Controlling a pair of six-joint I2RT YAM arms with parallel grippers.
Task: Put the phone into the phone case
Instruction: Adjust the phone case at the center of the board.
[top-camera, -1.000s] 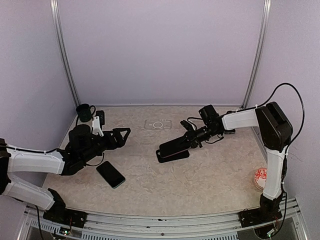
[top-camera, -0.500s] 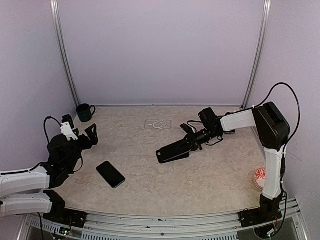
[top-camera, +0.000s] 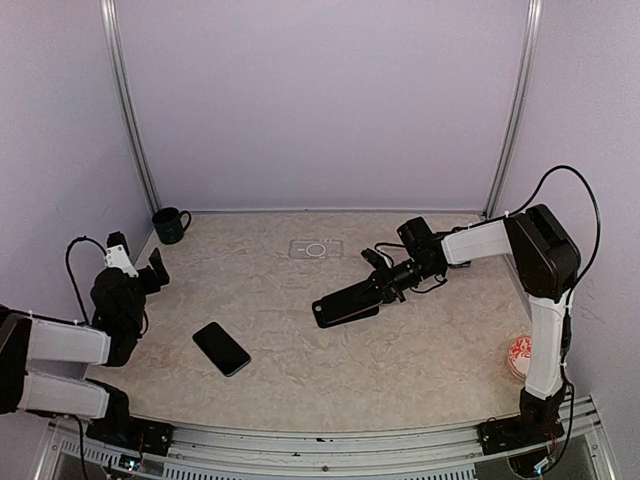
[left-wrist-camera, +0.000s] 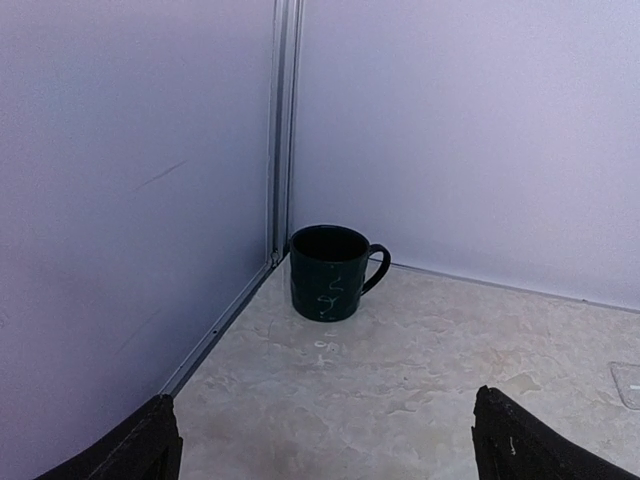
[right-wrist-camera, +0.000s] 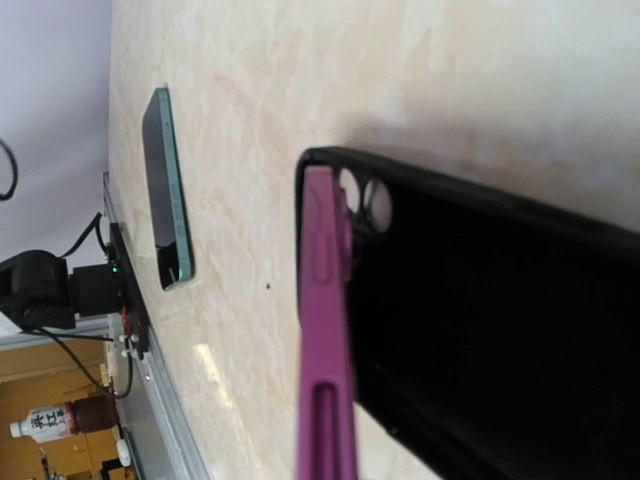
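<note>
My right gripper (top-camera: 384, 282) is shut on one end of the phone (top-camera: 343, 297), a dark slab with a purple edge (right-wrist-camera: 325, 340). It holds the phone tilted, low end down, over the black phone case (top-camera: 352, 314) lying near the table's middle. The right wrist view shows the case's camera holes (right-wrist-camera: 365, 200) beside the purple edge; the gripper's fingers are out of that view. My left gripper (top-camera: 153, 268) stands open and empty at the far left, pointing at the back left corner, its two fingertips (left-wrist-camera: 150, 445) wide apart.
A second phone with a teal edge (top-camera: 221, 348) lies flat at the front left. A dark green mug (left-wrist-camera: 328, 272) stands in the back left corner. A clear case (top-camera: 316, 248) lies at the back middle. A red-and-white object (top-camera: 519, 353) sits at the right edge.
My left arm has pulled back to the left, away from the teal phone, and now faces the mug corner. The right arm with the phone has barely moved.
</note>
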